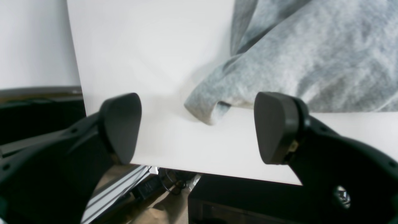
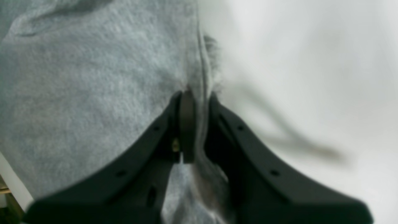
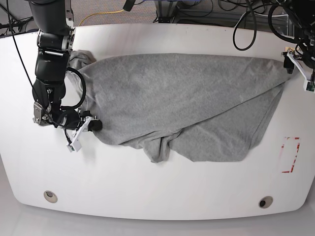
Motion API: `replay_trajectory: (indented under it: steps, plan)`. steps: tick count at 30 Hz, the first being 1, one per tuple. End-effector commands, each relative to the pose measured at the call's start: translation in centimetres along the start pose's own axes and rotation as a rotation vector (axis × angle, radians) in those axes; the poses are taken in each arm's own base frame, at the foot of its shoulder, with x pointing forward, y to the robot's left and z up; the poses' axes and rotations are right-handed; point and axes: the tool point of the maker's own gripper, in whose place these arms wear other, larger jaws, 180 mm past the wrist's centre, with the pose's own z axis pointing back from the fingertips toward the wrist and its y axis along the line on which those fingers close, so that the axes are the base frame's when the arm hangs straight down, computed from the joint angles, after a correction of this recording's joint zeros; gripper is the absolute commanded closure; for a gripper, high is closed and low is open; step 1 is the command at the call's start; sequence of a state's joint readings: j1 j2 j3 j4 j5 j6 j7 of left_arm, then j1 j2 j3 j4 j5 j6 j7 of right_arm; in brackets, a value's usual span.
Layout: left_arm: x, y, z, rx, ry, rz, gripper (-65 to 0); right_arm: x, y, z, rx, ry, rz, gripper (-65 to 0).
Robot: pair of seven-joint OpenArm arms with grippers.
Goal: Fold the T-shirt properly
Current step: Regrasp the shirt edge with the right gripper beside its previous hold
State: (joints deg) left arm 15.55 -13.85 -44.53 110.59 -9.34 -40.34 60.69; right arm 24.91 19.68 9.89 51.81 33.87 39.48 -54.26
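Observation:
The heather-grey T-shirt (image 3: 182, 98) lies spread and rumpled across the white table (image 3: 147, 187), plain side up, with a bunched fold at its front middle. My right gripper (image 2: 199, 96) is shut on the T-shirt's (image 2: 93, 93) edge, fabric pinched between its black fingers; in the base view the right gripper (image 3: 92, 125) sits at the shirt's left front edge. My left gripper (image 1: 199, 130) is open near the table's edge, with nothing between its fingers (image 1: 121, 127). A curled corner of the T-shirt (image 1: 205, 107) lies just beyond them.
A red outlined mark (image 3: 290, 155) is on the table at the right. Two round grommets (image 3: 49, 195) (image 3: 266, 201) sit near the front edge. Cables (image 3: 246, 29) run along the back. Below the table edge, dark equipment and wires (image 1: 168, 186) show.

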Motion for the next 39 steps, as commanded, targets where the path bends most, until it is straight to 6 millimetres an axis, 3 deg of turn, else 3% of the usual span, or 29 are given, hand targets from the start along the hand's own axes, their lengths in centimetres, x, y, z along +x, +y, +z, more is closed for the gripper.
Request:
replay_trajectory:
  steps: [1, 8, 13, 21, 24, 29, 34, 39]
  plan:
    - [1.1, 0.6, 0.4, 0.017, -0.038, -0.005, -53.1, 2.9, 0.1, 1.5, -0.006, -0.077, 0.051, -6.3]
    - [0.4, -0.4, -0.2, -0.01, -0.026, 0.029, -53.1, 2.9, 1.2, 2.4, -0.018, -0.089, 0.126, -6.3]
    - [-1.8, -1.3, -2.0, -0.069, 0.037, 0.076, -53.1, 2.5, 1.7, 2.3, -0.015, -0.086, 0.139, -6.3]
    - [-1.7, -1.7, -3.8, -0.108, -0.006, 0.133, -53.1, 1.3, 1.9, 2.2, -0.013, -0.072, 0.14, -6.3]
    - [-0.9, -0.6, -4.0, -0.09, -0.02, 0.125, -53.1, 1.2, 1.9, 2.1, -0.013, -0.071, 0.139, -6.3]
    - [-1.7, 0.8, -4.8, -0.088, 0.013, 0.131, -53.1, 0.3, 1.8, 2.0, -0.011, -0.056, 0.13, -6.3]
    - [-1.3, 1.6, -6.1, -0.101, 0.001, 0.172, -53.1, 0.2, 1.8, 2.0, -0.011, -0.055, 0.129, -6.3]
    - [-0.7, -0.3, -7.1, -0.157, 0.013, 0.126, -53.1, 0.2, 1.8, 2.0, -0.011, -0.055, 0.129, -6.3]
